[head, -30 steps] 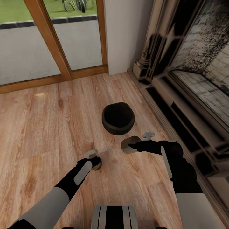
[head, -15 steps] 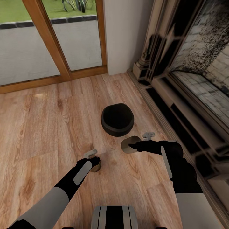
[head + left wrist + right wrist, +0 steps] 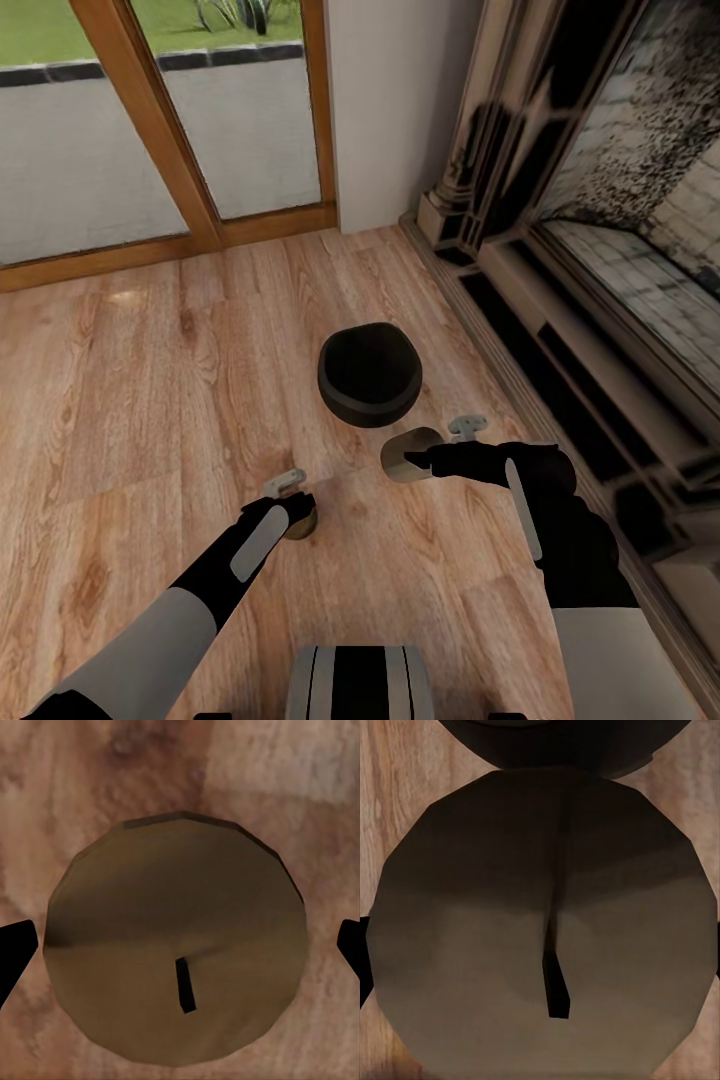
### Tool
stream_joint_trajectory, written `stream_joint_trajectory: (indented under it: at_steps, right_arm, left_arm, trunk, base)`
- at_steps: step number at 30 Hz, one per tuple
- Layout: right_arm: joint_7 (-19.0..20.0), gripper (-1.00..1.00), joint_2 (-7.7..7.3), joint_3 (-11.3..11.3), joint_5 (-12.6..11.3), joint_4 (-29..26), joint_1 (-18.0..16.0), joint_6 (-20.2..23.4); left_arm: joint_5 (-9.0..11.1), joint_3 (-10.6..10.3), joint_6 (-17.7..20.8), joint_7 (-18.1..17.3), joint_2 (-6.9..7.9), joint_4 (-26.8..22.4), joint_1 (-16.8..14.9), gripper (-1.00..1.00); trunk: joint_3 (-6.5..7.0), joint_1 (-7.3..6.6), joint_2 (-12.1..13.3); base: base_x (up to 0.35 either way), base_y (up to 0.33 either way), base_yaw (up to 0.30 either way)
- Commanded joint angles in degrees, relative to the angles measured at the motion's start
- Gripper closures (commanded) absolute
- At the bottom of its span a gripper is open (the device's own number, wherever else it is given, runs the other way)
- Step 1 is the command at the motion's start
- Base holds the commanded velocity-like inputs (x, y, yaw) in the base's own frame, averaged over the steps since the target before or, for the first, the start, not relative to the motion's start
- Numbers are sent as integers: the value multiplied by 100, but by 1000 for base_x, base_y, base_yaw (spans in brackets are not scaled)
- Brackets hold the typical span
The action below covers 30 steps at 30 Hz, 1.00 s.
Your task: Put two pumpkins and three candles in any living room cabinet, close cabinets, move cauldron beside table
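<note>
The black cauldron stands on the wood floor ahead of me, and its rim shows past the right hand. My right gripper is shut on a grey-olive candle, held above the floor just short of the cauldron. In the right wrist view this candle spans the whole gap between the fingers. My left gripper hangs low over a second candle standing on the floor. Its fingertips flank this candle with small gaps, so it is open.
A dark fireplace surround with a low stepped hearth runs along the right. Glass doors in a wooden frame and a white wall section close off the far side. The floor spreads out to the left.
</note>
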Motion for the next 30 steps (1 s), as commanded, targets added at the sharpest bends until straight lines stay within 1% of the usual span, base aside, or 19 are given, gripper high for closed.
stream_joint_trajectory:
  at_steps: [1, 7, 9, 16, 20, 22, 28, 30]
  right_arm:
    - [-8, 100, 0, 0, -22, 0, 0, 7]
    - [-7, 100, 0, 0, -22, 1, 0, 7]
    - [-3, 100, 0, 0, -24, 0, 0, 5]
    - [-2, 100, 23, 0, -18, 8, 4, -2]
    - [0, 100, 19, 0, -17, 8, 7, -2]
    - [0, 100, 18, 0, -17, 8, 6, -2]
    - [-1, 100, 18, 0, -17, 8, 6, -2]
    - [-1, 100, 18, 0, -17, 8, 6, -2]
  left_arm:
    - [1, 0, 0, 0, 1, -11, 0, -100]
    - [0, 0, 2, 6, 2, -19, 0, -100]
    - [-5, 5, 6, 6, 3, -21, 0, -100]
    - [-7, 9, 9, 6, 16, -27, 0, -100]
    - [-7, 9, 9, 6, 19, -27, 0, -100]
    - [-7, 9, 9, 6, 19, -27, 0, -100]
    - [-7, 9, 9, 6, 19, -27, 0, -100]
    - [-7, 9, 9, 6, 19, -27, 0, -100]
  trunk:
    - [0, 0, 0]
    - [0, 0, 0]
    - [-44, 5, -3]
    - [-44, 5, -3]
    - [-133, 15, -8]
    - [-133, 15, -8]
    - [-266, 31, -16]
    - [-266, 31, -16]
  base:
    - [0, 0, 0]
    - [0, 0, 0]
    - [0, 0, 0]
    - [0, 0, 0]
    - [0, 0, 0]
    - [0, 0, 0]
    - [0, 0, 0]
    - [0, 0, 0]
